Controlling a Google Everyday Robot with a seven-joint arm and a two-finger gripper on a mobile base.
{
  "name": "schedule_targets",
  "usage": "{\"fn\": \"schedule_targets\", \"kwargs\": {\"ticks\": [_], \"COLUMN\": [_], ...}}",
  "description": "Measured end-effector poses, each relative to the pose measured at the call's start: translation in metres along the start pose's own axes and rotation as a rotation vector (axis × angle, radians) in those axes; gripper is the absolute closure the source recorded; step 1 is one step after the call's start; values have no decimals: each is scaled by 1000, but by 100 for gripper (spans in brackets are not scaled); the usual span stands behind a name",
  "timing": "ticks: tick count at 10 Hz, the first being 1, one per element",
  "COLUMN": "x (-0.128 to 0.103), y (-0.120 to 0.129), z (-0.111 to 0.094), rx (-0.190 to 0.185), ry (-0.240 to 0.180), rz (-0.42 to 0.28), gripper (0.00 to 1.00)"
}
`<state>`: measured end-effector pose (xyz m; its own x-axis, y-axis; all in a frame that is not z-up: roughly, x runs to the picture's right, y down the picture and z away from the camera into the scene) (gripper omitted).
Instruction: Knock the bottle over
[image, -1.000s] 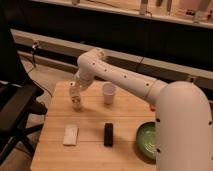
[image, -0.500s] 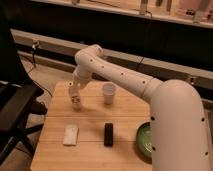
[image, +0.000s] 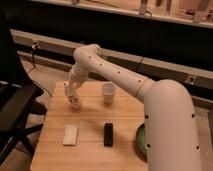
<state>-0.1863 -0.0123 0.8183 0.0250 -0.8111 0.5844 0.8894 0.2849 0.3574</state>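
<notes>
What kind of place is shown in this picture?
Probably an office or lab: a wooden table beside a black office chair, with a long wall ledge behind. The tool is at the table's far left, by the bottle.

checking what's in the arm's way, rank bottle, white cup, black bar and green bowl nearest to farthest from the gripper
1. bottle, right at the gripper, back left of the table
2. white cup, back, to the right
3. black bar, front middle
4. green bowl, front right edge
</notes>
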Motion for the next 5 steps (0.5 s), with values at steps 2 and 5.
{"fn": "schedule_targets", "kwargs": {"ticks": [2, 5], "x": [-8, -11], "y": [-20, -18], "z": [10, 8], "rx": [19, 11], "ry": [19, 115], "rz": [-111, -147], "gripper": [85, 89]}}
